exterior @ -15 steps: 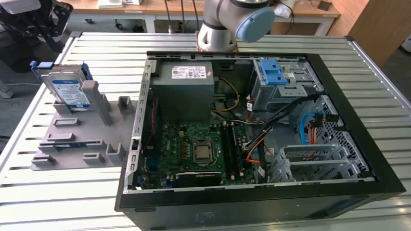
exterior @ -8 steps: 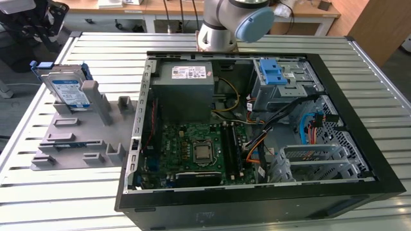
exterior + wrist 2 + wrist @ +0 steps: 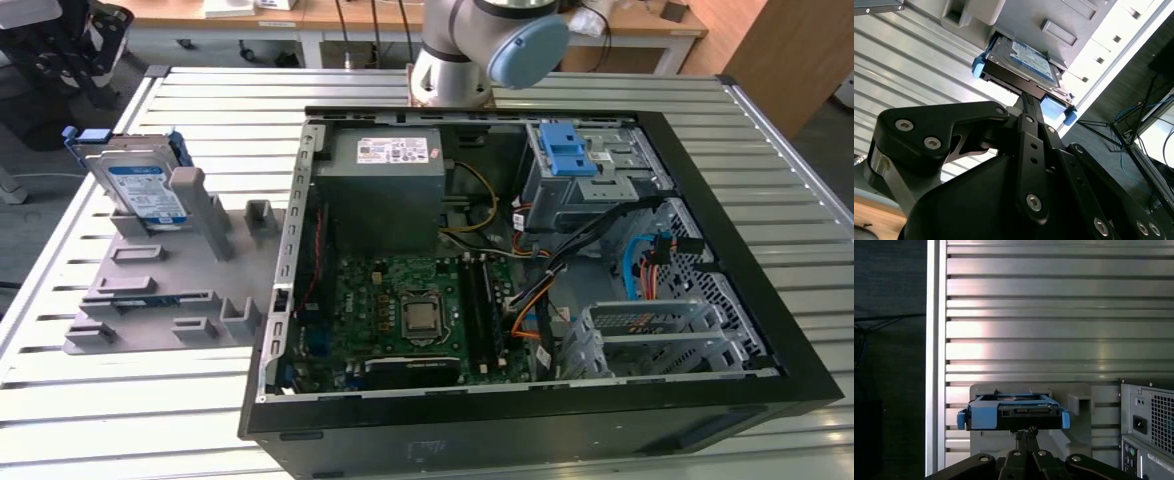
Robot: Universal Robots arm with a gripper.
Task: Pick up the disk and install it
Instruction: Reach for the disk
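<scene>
The disk (image 3: 144, 185), a silver drive with a blue-and-white label in a blue carrier frame, stands tilted on edge in a slot of the grey fixture (image 3: 174, 290) at the exterior view's left. Both wrist views look down on the disk (image 3: 1024, 62) (image 3: 1014, 415) from a distance, with its connector edge facing the camera. My gripper (image 3: 1024, 97) (image 3: 1026, 431) points toward it with the black fingers pressed together and nothing between them. It hangs well apart from the disk.
An open black computer case (image 3: 534, 260) lies on the slatted metal table (image 3: 80, 400), beside the fixture. Inside are a grey power supply (image 3: 387, 180), a motherboard (image 3: 414, 310), a drive bay with a blue latch (image 3: 567, 150) and a metal cage (image 3: 654, 335). The case's rear panel (image 3: 1149, 430) is near the fixture.
</scene>
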